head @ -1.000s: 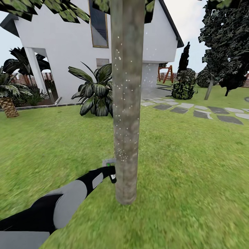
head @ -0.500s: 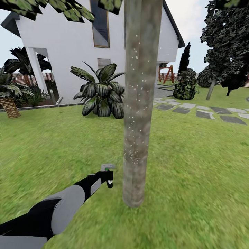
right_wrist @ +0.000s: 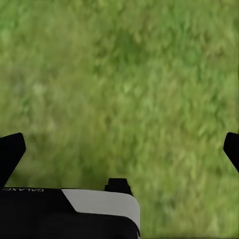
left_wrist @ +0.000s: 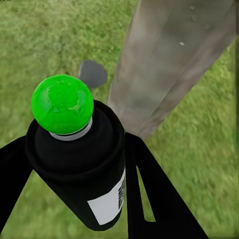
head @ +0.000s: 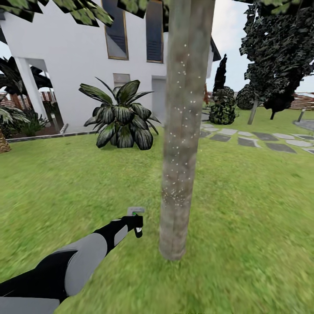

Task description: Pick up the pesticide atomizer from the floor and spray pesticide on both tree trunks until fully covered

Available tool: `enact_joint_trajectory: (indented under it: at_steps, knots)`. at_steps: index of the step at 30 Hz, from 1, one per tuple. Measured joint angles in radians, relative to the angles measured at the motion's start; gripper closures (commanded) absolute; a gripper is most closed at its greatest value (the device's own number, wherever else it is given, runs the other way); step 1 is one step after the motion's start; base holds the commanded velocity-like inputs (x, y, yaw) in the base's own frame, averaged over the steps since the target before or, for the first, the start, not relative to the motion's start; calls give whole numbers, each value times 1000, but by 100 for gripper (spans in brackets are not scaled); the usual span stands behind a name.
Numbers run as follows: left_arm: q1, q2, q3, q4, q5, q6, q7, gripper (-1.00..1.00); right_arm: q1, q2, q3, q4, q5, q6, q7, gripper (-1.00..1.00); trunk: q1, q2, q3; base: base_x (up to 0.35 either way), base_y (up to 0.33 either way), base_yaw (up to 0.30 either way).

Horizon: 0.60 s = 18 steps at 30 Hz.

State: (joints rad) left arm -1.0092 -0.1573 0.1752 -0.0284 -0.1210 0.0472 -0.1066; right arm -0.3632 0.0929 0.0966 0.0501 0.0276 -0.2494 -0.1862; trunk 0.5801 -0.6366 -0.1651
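A: Looking at the head view, what's up w/ the left arm?

B: It reaches out low over the grass (head: 244, 209). The left gripper (head: 136, 223) is just beside the tree trunk (head: 181, 144), not touching it.

A: Holding anything?

B: Yep. In the left wrist view its black fingers (left_wrist: 149, 199) are clenched on the pesticide atomizer (left_wrist: 79, 159), one on each side. It's a black bottle w/ a white label and a green ball on top.

A: And the trunk?

B: Big grey-brown pole, right in the middle, straight up. Lots of tiny white specks (head: 176, 194) on it, most of them low down, approx. above the gripper's height. Left wrist view shows the trunk (left_wrist: 169, 59) close past the bottle.

A: Right gripper?

B: Right wrist view: its two black tips (right_wrist: 11, 149) are far apart, so it's released, nothing btwn them. Just grass (right_wrist: 124, 89) under it.

A: Bkgd?

B: White house (head: 78, 56), a leafy dark plant (head: 120, 120), grey stepping stones (head: 261, 139) at right, dark trees (head: 274, 48) far off.
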Motion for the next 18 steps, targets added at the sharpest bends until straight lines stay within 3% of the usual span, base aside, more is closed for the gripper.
enact_joint_trajectory:
  at_steps: [18]
  knots:
    - [0,0,0,0,1,1,0,100,0,0,0,0,0,0,0,-100,0,0,-2,0,350,-298]
